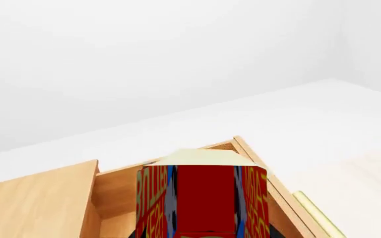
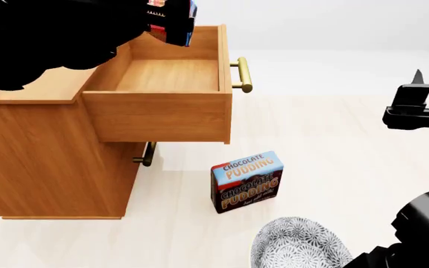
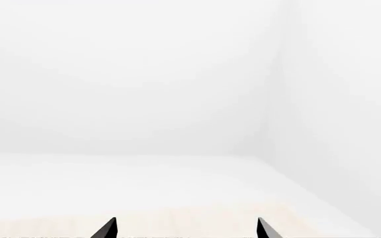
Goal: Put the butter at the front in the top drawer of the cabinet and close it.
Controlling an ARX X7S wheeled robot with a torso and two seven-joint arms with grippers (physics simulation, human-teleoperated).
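Observation:
The butter (image 1: 204,198), a red box with yellow lettering, hangs over the far end of the open top drawer (image 2: 162,114). My left gripper (image 1: 204,234) is shut on it, and the box hides most of the fingers. From the head view the butter (image 2: 174,22) sits just above the drawer's back rim, with the black left arm over the top of the cabinet (image 2: 51,162). The drawer is pulled fully out, showing a bare wooden floor, and its brass handle (image 2: 243,75) points right. My right gripper (image 3: 186,229) is open and holds nothing, out to the right (image 2: 417,78) away from the cabinet.
A chocolate pudding box (image 2: 247,181) stands on the pale floor below the open drawer. A patterned grey bowl (image 2: 296,245) lies nearer to me. The lower drawer's handle (image 2: 146,155) shows under the open drawer. White walls are behind.

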